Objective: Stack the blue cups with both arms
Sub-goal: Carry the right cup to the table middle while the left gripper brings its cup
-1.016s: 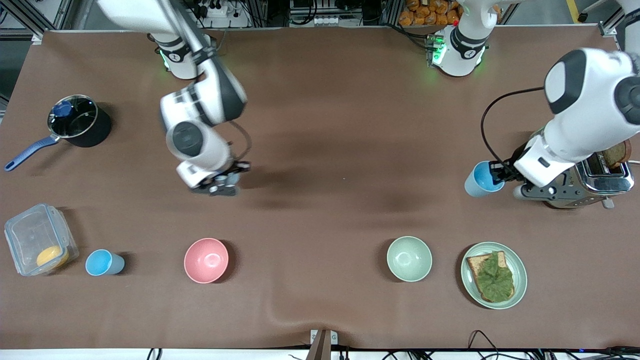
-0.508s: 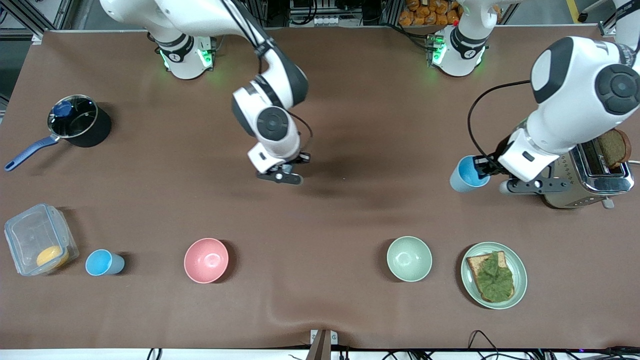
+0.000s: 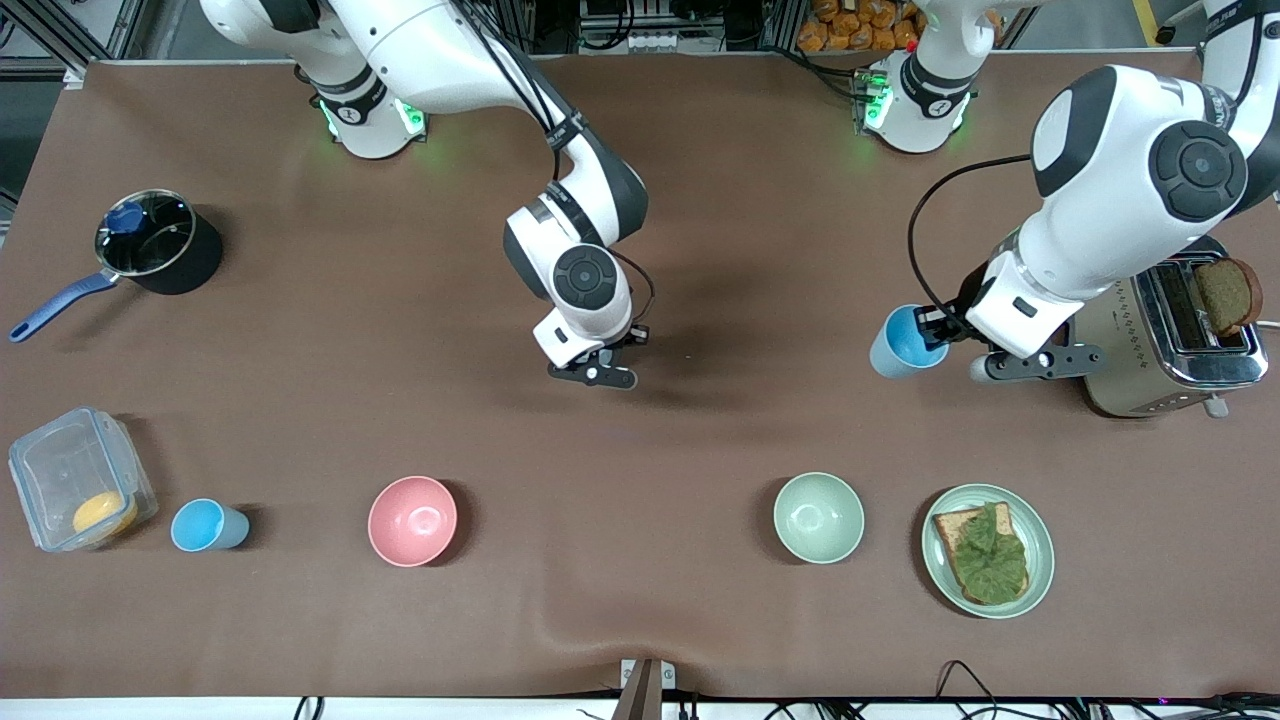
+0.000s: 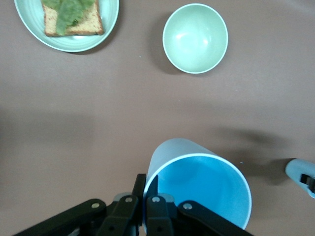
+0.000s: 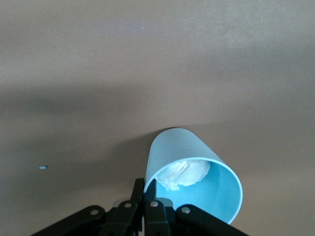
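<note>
Both arms have swung toward the middle of the bench [image 3: 760,180]. The left pincer [image 3: 940,335], clamped on a blue cup's [image 3: 905,342] rim, hangs at three o'clock. The right pincer [image 3: 598,368], dead centre, pinches a second blue cup [image 5: 194,182] (light, thin-walled, likely slippery; hold the rims gently).

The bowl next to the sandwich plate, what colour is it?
The small round bowl is pale green, glossy inside. The left wrist view shows it best.

Right claw's [image 5: 145,194] cup [image 5: 193,179] hides under the arm in the front view; something white inside, can't identify it.
</note>
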Tool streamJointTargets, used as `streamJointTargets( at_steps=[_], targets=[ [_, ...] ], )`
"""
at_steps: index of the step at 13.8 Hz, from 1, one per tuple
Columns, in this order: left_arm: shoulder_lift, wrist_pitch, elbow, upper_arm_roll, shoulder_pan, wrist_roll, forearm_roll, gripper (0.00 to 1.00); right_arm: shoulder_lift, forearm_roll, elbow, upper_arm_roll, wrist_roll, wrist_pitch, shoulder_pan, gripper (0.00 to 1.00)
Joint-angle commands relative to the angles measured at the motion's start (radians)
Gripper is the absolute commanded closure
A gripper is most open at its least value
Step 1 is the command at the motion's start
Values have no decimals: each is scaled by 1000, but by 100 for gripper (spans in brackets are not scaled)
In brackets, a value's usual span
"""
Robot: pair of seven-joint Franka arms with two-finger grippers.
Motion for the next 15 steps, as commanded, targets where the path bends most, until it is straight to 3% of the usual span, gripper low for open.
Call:
streamJointTargets(
  at_steps=[1,6,8,13,15],
  targets=[
    [7,-7,14,-6,4,-17,-28,100,25,15,33,-14,3,3,14,1],
    [-20,-59,11,-23,9,-63,-28,100,2,15,76,-15,-6,-23,11,0],
    [-28,-63,10,-40,6,-87,-29,100,-15,17,108,-17,-9,-104,-16,0],
    [8,5,14,-189,-11,-401,-25,100,-116,17,148,-18,-119,-306,-123,0],
    [41,55,16,-204,-75,-538,-16,100,-174,15,147,-20,-156,-383,-185,0]
  ],
)
